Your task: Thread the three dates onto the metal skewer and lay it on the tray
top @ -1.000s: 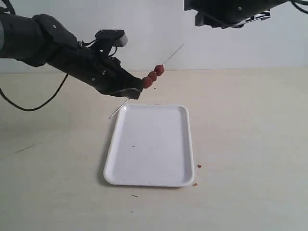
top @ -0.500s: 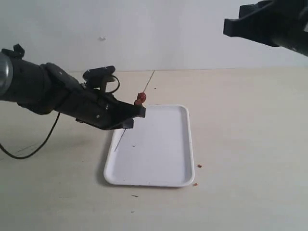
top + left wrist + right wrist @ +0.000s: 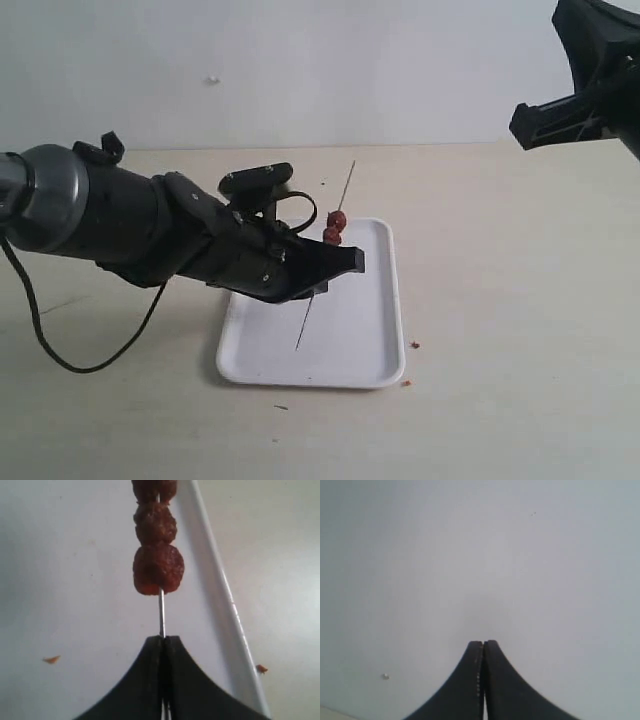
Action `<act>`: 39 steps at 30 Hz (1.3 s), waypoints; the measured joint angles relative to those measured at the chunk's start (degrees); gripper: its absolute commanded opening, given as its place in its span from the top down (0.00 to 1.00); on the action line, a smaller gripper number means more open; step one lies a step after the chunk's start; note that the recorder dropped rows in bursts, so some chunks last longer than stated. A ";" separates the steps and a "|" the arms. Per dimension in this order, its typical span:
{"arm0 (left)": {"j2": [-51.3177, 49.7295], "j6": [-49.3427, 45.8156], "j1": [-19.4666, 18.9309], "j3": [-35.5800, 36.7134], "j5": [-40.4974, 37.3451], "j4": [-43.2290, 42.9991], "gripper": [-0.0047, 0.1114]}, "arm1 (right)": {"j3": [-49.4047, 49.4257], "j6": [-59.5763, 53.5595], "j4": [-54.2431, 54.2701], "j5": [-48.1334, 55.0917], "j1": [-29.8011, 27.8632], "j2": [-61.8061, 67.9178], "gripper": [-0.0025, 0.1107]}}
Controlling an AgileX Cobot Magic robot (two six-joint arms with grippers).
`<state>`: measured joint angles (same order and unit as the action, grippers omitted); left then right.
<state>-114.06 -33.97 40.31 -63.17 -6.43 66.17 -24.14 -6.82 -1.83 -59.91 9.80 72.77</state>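
Note:
My left gripper (image 3: 350, 262) is shut on the metal skewer (image 3: 312, 305), holding it slanted above the tray (image 3: 372, 325). The three dates (image 3: 333, 228) sit threaded in a row on the skewer's far part, just beyond the fingertips. In the left wrist view the left gripper (image 3: 163, 638) pinches the thin skewer (image 3: 161, 615), the dates (image 3: 158, 570) are stacked on it, and the white tray (image 3: 75, 580) lies beneath. My right gripper (image 3: 518, 125) is raised high at the far right, away from the tray. Its own wrist view shows the right gripper (image 3: 483, 642) shut and empty, facing a plain wall.
Small reddish crumbs (image 3: 413, 345) lie on the table by the tray's near right corner. Another crumb (image 3: 51, 659) rests on the tray floor. The left arm's black cable (image 3: 90, 365) loops over the table at the left.
My left arm has come down and to the right, carrying the loaded skewer from above the tray's far left corner to over the tray. The right arm has drawn off to the right.

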 measured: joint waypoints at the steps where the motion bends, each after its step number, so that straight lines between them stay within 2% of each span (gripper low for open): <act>1: 0.00 0.58 0.01 0.35 0.23 0.00 0.96 | 0.00 0.00 0.00 -0.14 0.00 0.00 0.98; 9: 0.00 4.48 0.01 3.63 2.63 0.09 0.96 | 0.00 0.31 0.00 -0.75 0.00 0.00 0.98; 23: -1.20 6.80 0.01 3.77 -1.06 0.24 0.95 | 0.00 2.09 -1.48 -1.11 0.00 0.00 0.98; 25: -1.77 6.90 0.01 3.77 -1.84 0.24 0.91 | 0.00 2.21 -1.48 -1.11 0.00 0.00 0.98; 32: -2.31 6.98 0.01 3.66 -2.86 0.47 0.51 | 0.00 4.37 -5.08 -1.39 0.00 0.00 0.98; 35: -2.11 6.98 0.01 3.42 -3.54 0.75 0.45 | 0.00 4.63 -5.67 -1.53 0.00 0.00 0.98; 39: -1.83 6.98 0.01 3.34 -3.55 0.54 0.44 | 0.00 4.79 -5.61 -1.53 0.00 0.00 0.98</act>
<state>-115.89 -26.99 40.32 -59.84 -9.99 66.71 -24.14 -2.03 -7.44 -61.44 9.80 72.77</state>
